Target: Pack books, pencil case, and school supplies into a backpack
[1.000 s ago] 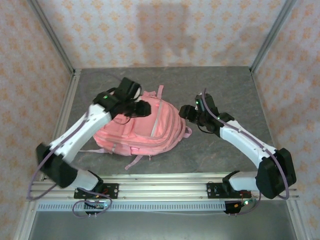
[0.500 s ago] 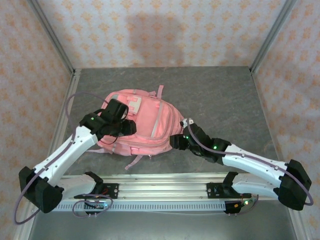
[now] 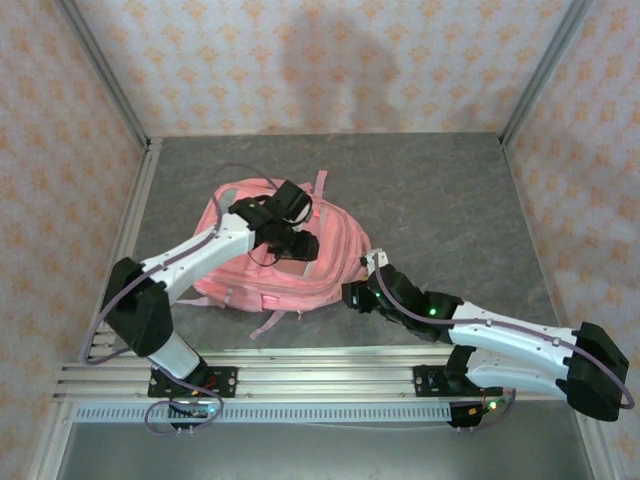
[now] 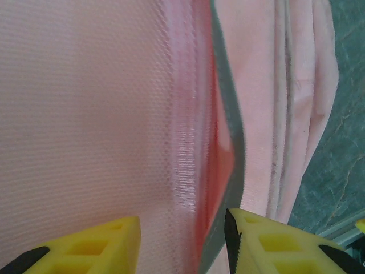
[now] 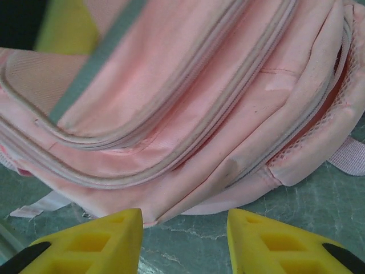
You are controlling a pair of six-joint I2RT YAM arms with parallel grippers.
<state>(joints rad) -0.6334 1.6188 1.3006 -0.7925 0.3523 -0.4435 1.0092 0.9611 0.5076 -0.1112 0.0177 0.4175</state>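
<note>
Moved: left arm has lowered over the backpack's (image 3: 335, 250) middle; right tool (image 3: 352, 296) has narrowed.
Left tool (image 3: 298, 244): fingers partly spread, close over pink fabric, pinching nothing.
Right tool: partly spread, empty, at the backpack's near right edge.
Arms: left bent across the bag; right stretched low over the worktop (image 3: 450, 190).
Backpack: flat, mid-worktop.

We cannot see inside the red opening of the backpack (image 4: 85, 103); up close its fabric runs off most edges, and from above the left arm (image 3: 205, 252) covers its middle.
</note>
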